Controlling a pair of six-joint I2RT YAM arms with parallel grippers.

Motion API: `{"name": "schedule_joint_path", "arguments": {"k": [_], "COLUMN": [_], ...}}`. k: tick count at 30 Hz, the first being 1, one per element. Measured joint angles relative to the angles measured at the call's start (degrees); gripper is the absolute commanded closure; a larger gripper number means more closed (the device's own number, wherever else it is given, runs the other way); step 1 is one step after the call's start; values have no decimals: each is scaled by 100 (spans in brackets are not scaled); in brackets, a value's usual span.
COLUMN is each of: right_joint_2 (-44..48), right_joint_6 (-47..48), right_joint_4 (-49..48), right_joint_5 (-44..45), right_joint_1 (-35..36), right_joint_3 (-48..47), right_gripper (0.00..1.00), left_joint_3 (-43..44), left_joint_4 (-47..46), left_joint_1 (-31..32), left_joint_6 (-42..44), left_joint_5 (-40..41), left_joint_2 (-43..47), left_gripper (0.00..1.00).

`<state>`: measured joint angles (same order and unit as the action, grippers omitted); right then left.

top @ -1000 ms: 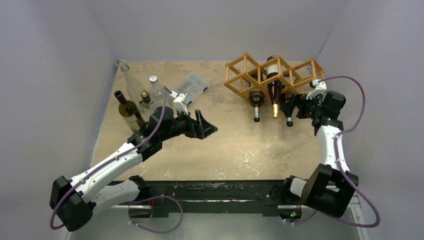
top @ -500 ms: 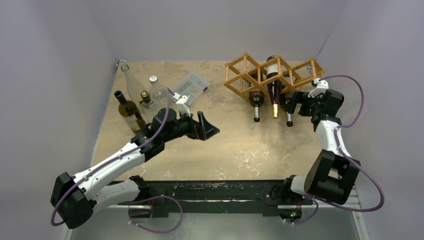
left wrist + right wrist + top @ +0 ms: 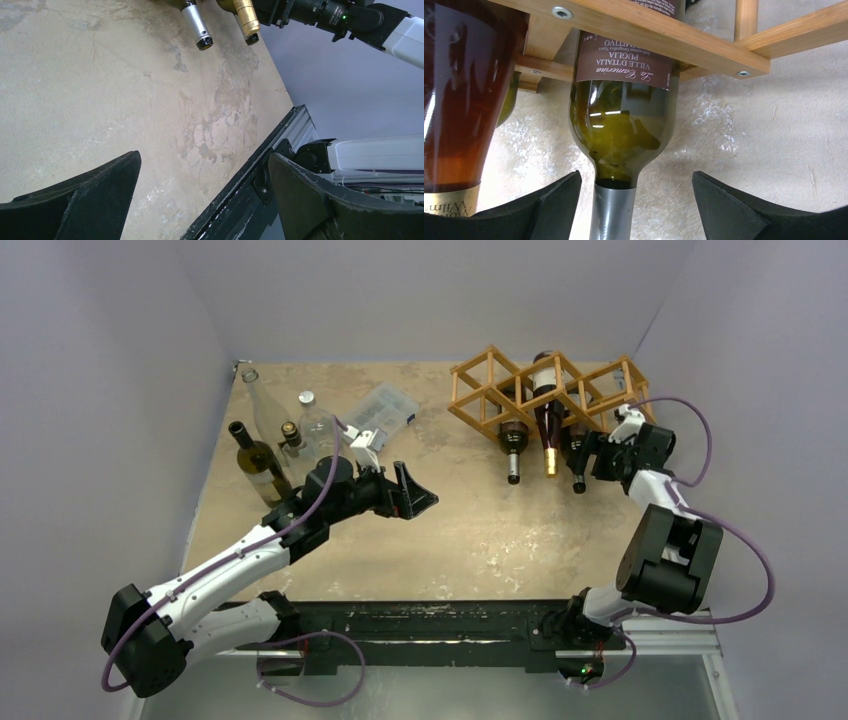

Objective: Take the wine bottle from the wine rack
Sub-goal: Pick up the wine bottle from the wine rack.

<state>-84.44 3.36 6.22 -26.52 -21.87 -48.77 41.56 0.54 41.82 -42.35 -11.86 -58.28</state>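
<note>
The wine rack (image 3: 500,390), a lattice of light-brown wooden rods, stands at the back right with three bottles lying in it, necks toward me. My right gripper (image 3: 584,456) is open at the rightmost wine bottle (image 3: 576,452). In the right wrist view that green bottle (image 3: 624,125) runs under a rack rod (image 3: 639,25), and its grey-capped neck (image 3: 611,212) lies between my right gripper's (image 3: 636,200) open fingers, nearer the left finger (image 3: 551,205), with a gap on both sides. My left gripper (image 3: 418,490) is open and empty over the middle of the table.
An amber bottle with a gold capsule (image 3: 549,435) and a silver-necked bottle (image 3: 513,452) lie left of the target. Several upright bottles (image 3: 262,468) and a clear plastic box (image 3: 382,408) stand at the back left. Walls close in on the right and back.
My right arm has lowered its gripper at the rack, over the rightmost bottle's neck. The left arm has barely moved.
</note>
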Motion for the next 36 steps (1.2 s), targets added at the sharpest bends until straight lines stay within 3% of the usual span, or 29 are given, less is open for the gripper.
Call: {"name": "schedule_joint_path", "arguments": {"k": [36], "right_joint_2": [-529], "right_joint_6": [-214], "right_joint_4": [11], "right_joint_5": [-332], "right_joint_1": [59], "right_joint_3": [-103], "right_gripper": [40], "left_joint_3": [-22], "left_joint_4": [-7], "left_joint_1": [0], "left_joint_6": [7], "left_joint_5": [85], "left_joint_2": [-63], "left_gripper": [0]}}
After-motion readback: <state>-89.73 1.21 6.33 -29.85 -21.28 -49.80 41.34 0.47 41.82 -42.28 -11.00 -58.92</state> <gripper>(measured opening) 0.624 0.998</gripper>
